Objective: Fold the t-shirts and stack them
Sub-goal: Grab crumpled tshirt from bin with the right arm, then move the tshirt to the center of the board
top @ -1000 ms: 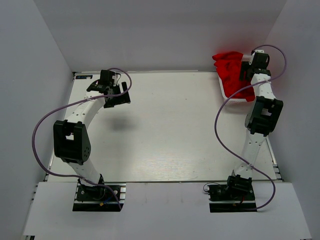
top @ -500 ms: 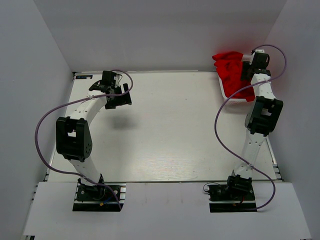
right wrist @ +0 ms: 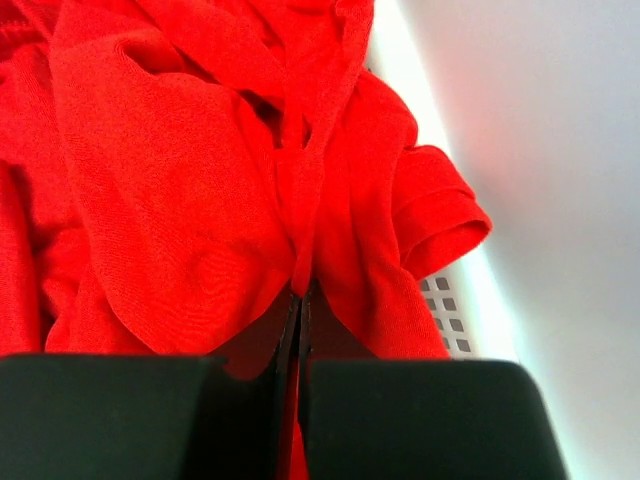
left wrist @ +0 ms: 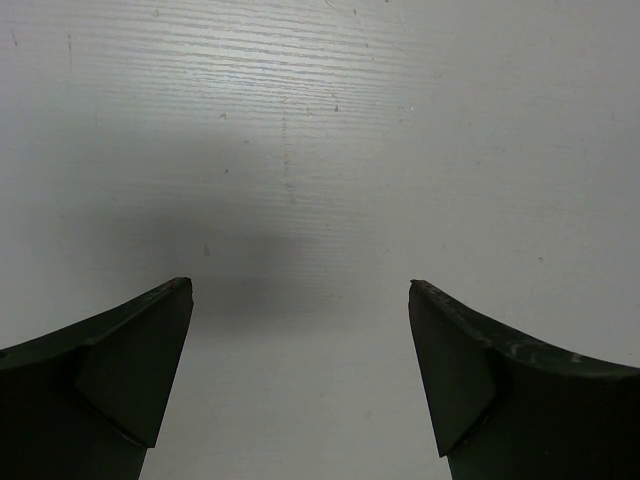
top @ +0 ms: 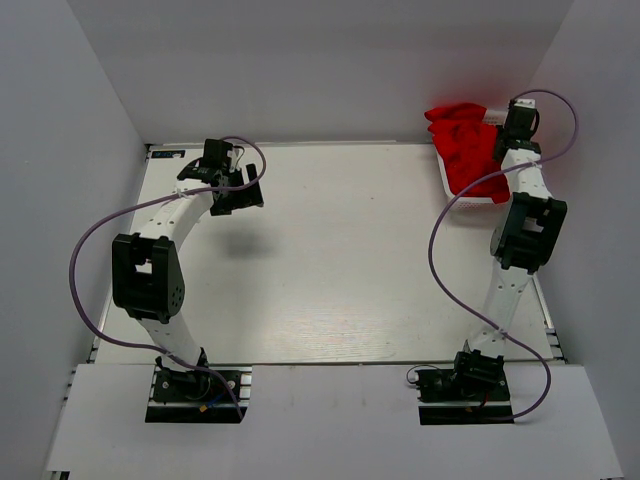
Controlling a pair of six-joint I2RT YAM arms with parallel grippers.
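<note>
Cloth being pinched in the basket at the table's far right corner.
Red t-shirts [right wrist: 170,190], plain, soft and deeply creased, are being kept heaped in a white plastic lattice basket [right wrist: 447,300]; a gathered fold is being squeezed between the pressed-together black fingers of the right gripper [right wrist: 300,335]. The left gripper [left wrist: 300,330] is being held spread wide over the faintly grained white table [left wrist: 320,100].

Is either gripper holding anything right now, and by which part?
The right gripper pinches a bunched fold of a red t-shirt; which part is unclear. The left gripper holds nothing.
</note>
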